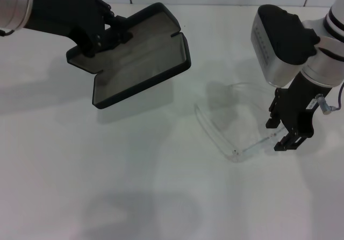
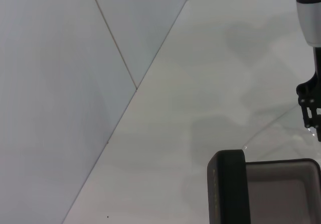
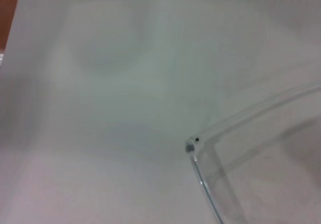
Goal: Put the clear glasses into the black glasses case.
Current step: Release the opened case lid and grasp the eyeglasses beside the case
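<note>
The black glasses case [image 1: 142, 62] hangs open and tilted above the white table at the back left, its grey lining showing. My left gripper [image 1: 110, 33] is shut on its far edge. The left wrist view shows the case's corner [image 2: 228, 189] close up. The clear glasses [image 1: 215, 135] are at the right, temple arms unfolded. My right gripper [image 1: 282, 135] is part open at the end of the nearer temple arm. The right wrist view shows the glasses' hinge corner [image 3: 193, 144] and lens over the table. I cannot tell whether the glasses touch the table.
The white table [image 1: 80, 170] runs back to a tiled wall [image 2: 60, 83]. Soft shadows lie under the case and near the front edge. The right arm's bulky wrist [image 1: 279, 41] stands over the glasses' far side.
</note>
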### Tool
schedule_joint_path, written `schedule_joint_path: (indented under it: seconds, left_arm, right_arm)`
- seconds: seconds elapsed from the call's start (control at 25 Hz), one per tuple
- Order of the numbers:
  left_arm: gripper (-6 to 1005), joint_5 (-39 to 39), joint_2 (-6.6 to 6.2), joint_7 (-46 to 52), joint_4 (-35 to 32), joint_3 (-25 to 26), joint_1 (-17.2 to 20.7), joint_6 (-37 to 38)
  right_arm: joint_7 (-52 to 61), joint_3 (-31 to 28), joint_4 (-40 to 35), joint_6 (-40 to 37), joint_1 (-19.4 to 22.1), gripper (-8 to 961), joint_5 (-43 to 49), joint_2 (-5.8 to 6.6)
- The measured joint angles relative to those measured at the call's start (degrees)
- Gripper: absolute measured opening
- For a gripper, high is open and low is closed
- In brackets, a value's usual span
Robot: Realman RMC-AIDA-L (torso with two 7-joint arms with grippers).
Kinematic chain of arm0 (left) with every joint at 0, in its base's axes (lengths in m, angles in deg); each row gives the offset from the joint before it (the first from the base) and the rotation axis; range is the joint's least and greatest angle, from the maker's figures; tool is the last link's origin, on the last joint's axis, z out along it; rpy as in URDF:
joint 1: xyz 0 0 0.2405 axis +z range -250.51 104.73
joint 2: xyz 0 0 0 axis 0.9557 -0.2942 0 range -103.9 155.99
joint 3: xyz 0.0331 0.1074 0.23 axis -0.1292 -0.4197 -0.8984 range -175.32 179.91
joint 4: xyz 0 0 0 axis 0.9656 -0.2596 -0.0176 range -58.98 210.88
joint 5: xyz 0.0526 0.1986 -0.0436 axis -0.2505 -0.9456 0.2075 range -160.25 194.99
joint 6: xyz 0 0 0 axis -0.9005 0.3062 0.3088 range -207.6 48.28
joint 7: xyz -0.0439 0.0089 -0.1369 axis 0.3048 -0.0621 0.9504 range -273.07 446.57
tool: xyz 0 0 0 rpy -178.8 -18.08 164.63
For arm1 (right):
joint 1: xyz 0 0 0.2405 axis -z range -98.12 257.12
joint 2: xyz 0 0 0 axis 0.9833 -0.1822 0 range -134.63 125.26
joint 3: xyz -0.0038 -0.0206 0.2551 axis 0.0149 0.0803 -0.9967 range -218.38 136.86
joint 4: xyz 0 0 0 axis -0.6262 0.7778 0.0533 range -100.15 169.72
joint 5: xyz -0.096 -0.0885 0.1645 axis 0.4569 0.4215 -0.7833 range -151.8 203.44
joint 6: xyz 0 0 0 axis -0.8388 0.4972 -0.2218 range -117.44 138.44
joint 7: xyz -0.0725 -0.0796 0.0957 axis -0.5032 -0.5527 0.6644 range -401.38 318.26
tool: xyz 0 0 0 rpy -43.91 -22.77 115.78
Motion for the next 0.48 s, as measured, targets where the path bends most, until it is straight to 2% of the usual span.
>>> schedule_joint_path:
  seconds: [0.16,0.48]
  left_arm:
    - [237,0.0,0.01,0.0,-0.1,0.0,0.1,0.0]
    - [241,0.0,-0.03,0.0,-0.1,0.0,0.1,0.1]
  right_arm:
    - [0.4,0.0,0.2,0.0,-0.1,615,0.3,-0.05]
    - [0.5,0.0,1.7,0.7,-0.2,376,0.4,-0.04]
